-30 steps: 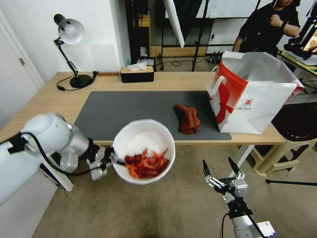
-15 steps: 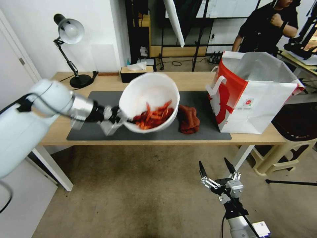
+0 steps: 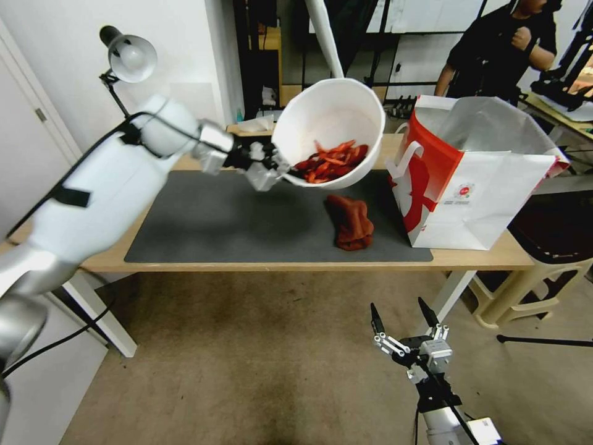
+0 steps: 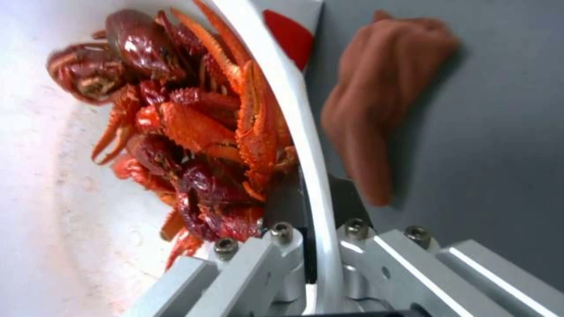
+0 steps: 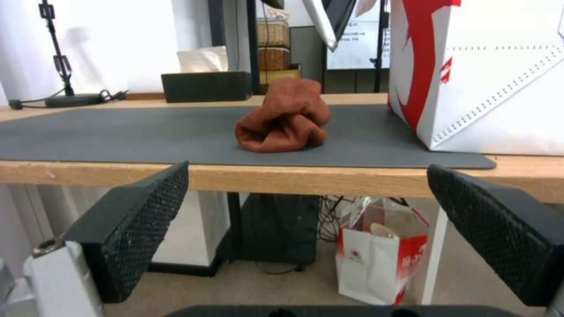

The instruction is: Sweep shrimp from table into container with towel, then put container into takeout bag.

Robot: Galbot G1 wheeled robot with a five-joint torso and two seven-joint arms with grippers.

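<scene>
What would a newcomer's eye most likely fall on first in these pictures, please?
Most likely the container, a white bowl held tilted in the air above the table by the left gripper, which pinches its rim, with the red-orange shrimp piled toward its low side. Just to its right stands the open takeout bag, and the crumpled towel lies on the grey mat. The right gripper hangs open below the table edge.

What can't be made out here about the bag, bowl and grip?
- Takeout bag interior: head view, its front wall hides the floor.
- Container underside: head view, turned away.
- Shrimp count: left wrist view, piled together.
- Left gripper fingertip contact: head view, too small.
</scene>
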